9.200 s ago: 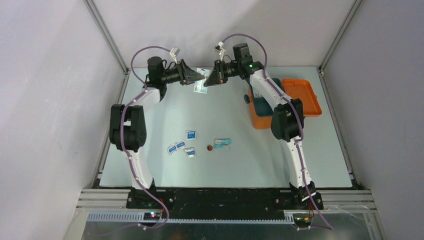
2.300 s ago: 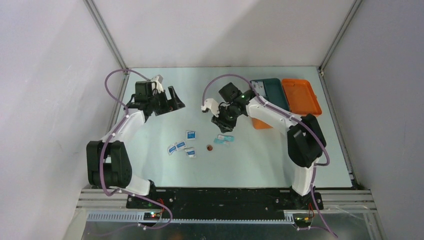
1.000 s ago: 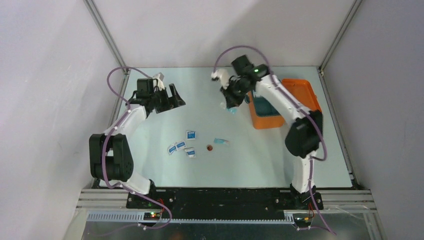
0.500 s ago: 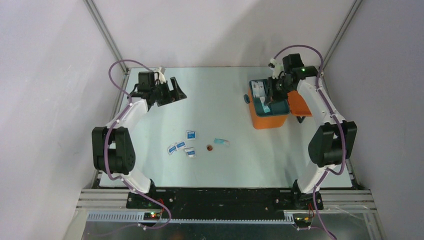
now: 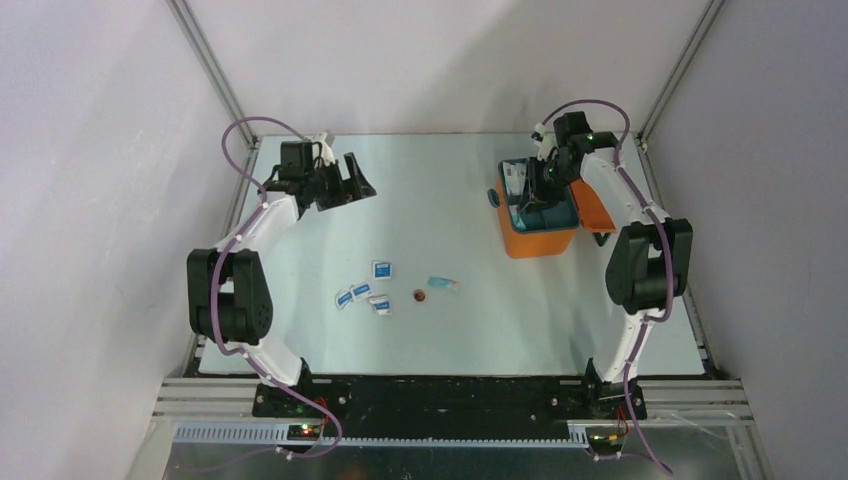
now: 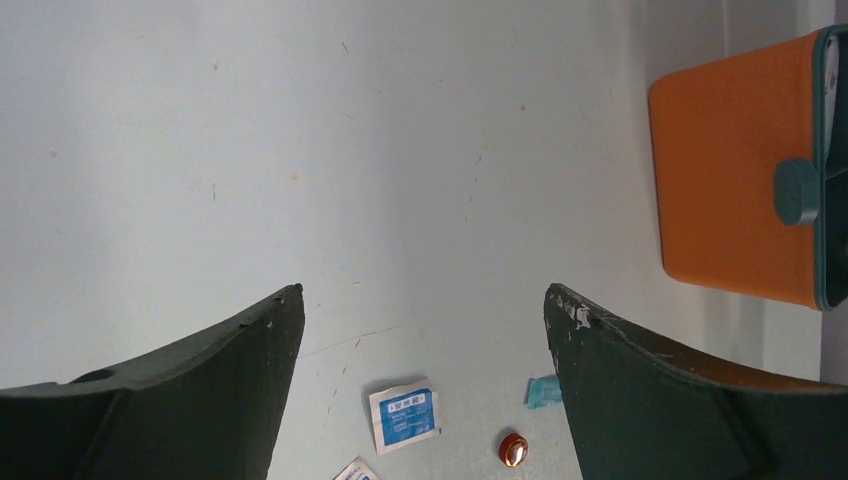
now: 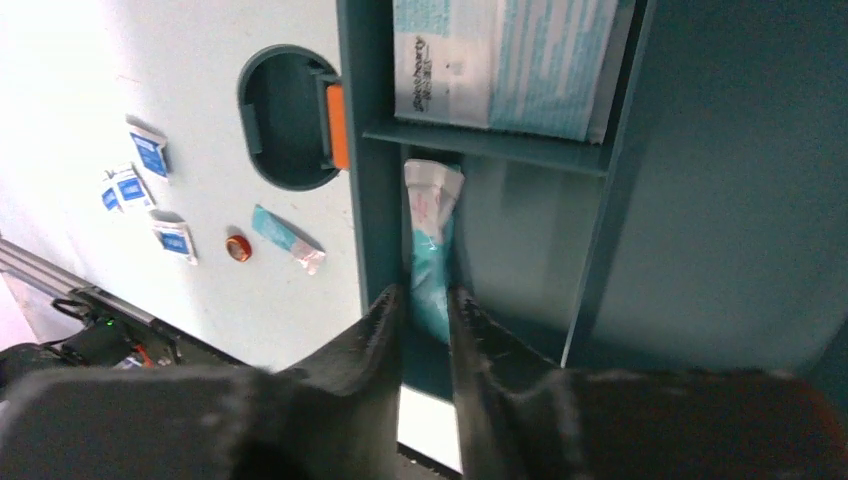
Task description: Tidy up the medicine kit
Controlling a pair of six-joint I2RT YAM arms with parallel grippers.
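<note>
A: Overhead view first. Item one?
B: Kit [image 5: 538, 243], orange box, far right of the table [image 5: 440, 190], lid [image 5: 598, 208] thrown open to its right.
A: Handling?
B: Stiff plastic with smooth walls, and I'd judge it light. It probably slides if nudged. Best held by the teal rim or a side wall; the latch tab looks too small to trust.
A: Arms?
B: Right arm reaches far forward, elbow high, with the right claw [image 5: 537, 194] dipped into the kit. Left arm is stretched to the far left, and the left claw [image 5: 354, 192] hovers above bare table, well apart from everything.
A: Loose stock?
B: Sachets [image 5: 382, 268] mid-table, a small red bead [image 5: 419, 295] and one teal strip [image 5: 443, 284] near them.
A: Left wrist view.
B: Fingers spread wide with nothing between them. The kit's orange wall is at the right edge, the sachets, bead and strip low in the picture.
A: Right wrist view.
B: It looks down into the teal tray. A white-and-blue pack [image 7: 500, 60] lies in the upper compartment. A teal packet [image 7: 432, 262] stands along the left wall of the next compartment, its lower end between the fingertips.
A: Gripped?
B: Jaws stand narrow, one on each side of the packet. Whether they pinch it or merely flank it, I cannot tell.
</note>
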